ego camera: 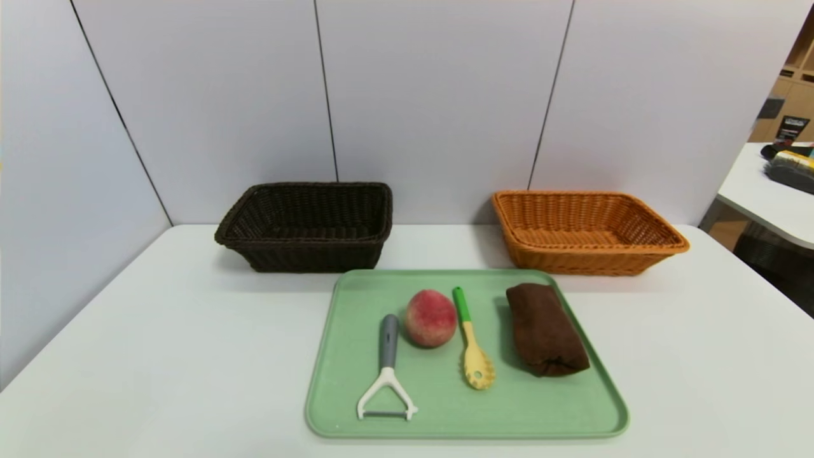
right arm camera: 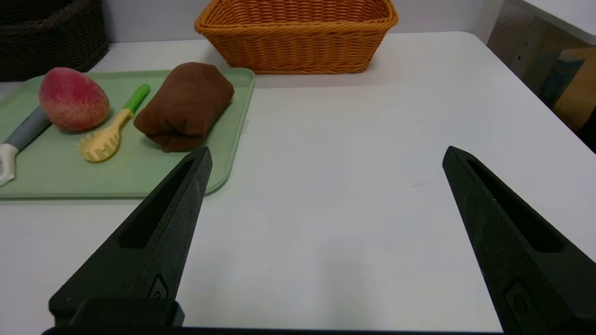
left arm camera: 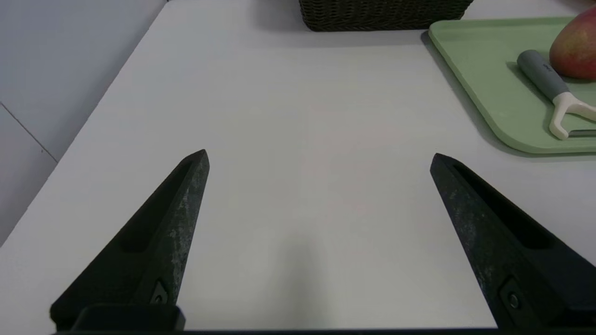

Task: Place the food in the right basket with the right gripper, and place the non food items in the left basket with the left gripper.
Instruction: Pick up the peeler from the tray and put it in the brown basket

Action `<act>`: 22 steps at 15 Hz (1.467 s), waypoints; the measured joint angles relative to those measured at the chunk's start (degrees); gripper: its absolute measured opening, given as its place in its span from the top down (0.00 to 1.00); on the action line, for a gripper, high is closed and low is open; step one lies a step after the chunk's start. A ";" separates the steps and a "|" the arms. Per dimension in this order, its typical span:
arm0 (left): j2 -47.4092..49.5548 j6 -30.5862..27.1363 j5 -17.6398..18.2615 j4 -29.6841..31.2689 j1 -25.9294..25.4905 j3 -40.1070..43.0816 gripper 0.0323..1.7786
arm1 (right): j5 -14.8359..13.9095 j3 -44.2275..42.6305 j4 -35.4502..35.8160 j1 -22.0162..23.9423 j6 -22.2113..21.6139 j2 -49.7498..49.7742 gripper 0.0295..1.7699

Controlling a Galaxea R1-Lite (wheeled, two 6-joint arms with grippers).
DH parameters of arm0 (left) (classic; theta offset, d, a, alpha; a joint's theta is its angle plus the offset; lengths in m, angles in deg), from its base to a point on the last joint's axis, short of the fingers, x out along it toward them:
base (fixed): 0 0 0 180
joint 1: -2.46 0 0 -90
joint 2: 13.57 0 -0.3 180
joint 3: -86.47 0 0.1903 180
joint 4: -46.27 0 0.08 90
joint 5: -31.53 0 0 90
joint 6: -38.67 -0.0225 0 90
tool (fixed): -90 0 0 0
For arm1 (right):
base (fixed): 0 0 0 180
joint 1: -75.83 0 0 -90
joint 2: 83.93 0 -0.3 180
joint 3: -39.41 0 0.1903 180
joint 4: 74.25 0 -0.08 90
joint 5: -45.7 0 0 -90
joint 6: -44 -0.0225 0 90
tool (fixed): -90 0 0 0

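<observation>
A green tray [ego camera: 575, 394] sits in the middle of the white table [ego camera: 159, 356], its far edge close to two baskets at the back: a dark basket [ego camera: 305, 228] far left and an orange basket [ego camera: 585, 232] far right, with a bare gap of table between them. On the tray, left to right, lie a peeler [ego camera: 386, 372], a peach [ego camera: 430, 317], a pasta fork [ego camera: 472, 341] and a rolled brown cloth [ego camera: 545, 329]; the peach sits just beside the peeler's grey handle and the fork's green handle, and the cloth lies near the tray's right rim. Wide bare table runs on both sides of the tray out to the table edges, and panel walls close off the back and left. The left gripper [left arm camera: 319, 158] hangs over the open near-left table, well apart from the tray's left rim, pointing level toward the dark basket, fingers spread wide and holding nothing. The right gripper [right arm camera: 326, 156] hangs over the open near-right table just off the tray's near right corner, aimed level toward the far side, fingers likewise spread wide and empty.
</observation>
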 joint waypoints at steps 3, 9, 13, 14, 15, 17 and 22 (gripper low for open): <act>-9.34 1.21 0.04 -1.66 0.02 -7.00 0.05 | 0.49 -6.92 -3.34 -0.46 0.01 -8.35 0.03; -37.43 1.93 3.12 -9.51 0.02 -27.67 0.05 | 3.49 -18.58 -9.59 -1.38 0.26 -31.60 0.03; -53.70 3.22 4.17 -11.11 0.50 -39.36 0.05 | 6.85 -30.43 -10.26 -1.51 0.76 -46.28 0.03; -56.34 3.61 4.25 -11.06 1.29 -41.57 0.05 | 7.74 -33.29 -10.23 -1.56 1.35 -49.57 0.03; -58.47 3.72 4.28 -11.08 2.36 -43.30 0.05 | 8.97 -36.00 -10.07 -1.73 2.54 -52.92 0.03; -61.68 3.72 4.78 -10.91 5.60 -46.42 0.05 | 11.35 -40.38 -9.57 -2.08 4.99 -58.36 0.03; -69.29 4.00 10.31 -10.84 13.51 -55.41 0.05 | 17.30 -46.99 -9.37 -6.96 7.74 -66.51 0.03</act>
